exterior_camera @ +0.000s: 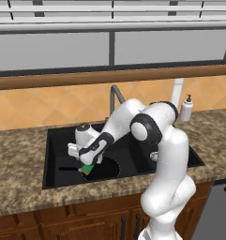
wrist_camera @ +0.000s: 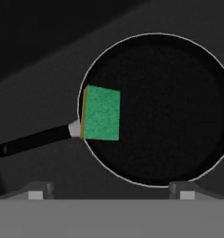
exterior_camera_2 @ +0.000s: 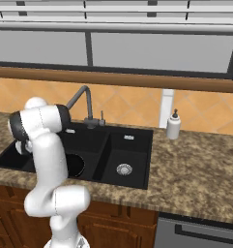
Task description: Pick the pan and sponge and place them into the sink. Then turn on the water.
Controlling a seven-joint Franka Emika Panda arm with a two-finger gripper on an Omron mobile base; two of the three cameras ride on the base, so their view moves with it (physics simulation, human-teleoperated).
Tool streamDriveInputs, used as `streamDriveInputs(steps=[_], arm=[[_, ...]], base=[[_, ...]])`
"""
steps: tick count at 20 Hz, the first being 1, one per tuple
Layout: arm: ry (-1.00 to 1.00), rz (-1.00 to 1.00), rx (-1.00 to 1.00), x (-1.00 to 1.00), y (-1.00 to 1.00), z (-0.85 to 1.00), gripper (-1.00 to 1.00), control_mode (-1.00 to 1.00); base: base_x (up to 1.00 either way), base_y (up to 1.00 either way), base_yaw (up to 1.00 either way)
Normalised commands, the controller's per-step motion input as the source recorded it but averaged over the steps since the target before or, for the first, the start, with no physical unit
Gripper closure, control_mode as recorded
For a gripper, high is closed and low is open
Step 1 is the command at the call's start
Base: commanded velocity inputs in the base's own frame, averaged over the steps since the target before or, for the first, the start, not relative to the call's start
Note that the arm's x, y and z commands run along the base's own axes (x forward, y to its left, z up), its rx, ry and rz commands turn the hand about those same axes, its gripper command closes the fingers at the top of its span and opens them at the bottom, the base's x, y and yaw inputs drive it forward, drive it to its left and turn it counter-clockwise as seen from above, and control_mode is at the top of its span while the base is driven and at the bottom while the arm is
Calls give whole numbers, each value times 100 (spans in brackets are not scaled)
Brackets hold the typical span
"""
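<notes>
Pan (wrist_camera: 164,111) in sink (exterior_camera: 53,136), sponge (wrist_camera: 101,114) overlapping its handle-side rim, jaws wide, holding nothing

We note a mottled brown granite counter (exterior_camera_2: 195,160) carrying the black double-basin sink (exterior_camera_2: 132,145), a white soap dispenser (exterior_camera_2: 174,125) standing behind its right corner, and the pan (wrist_camera: 155,109) lying in the large basin with the sponge (wrist_camera: 101,113) on its rim.
</notes>
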Motion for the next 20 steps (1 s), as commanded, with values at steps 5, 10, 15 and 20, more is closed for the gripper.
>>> streamDriveInputs(steps=[5,10,15,20], arm=[[0,3,6,-36,-36,100,-100,-100],[0,3,1,-37,-47,100,-100,-100],[0,9,-1,-48,-44,97,-100,-100],[1,3,-4,-33,-46,74,-100,-100]], base=[[0,0,0],[0,0,0],[0,0,0],[0,0,0]])
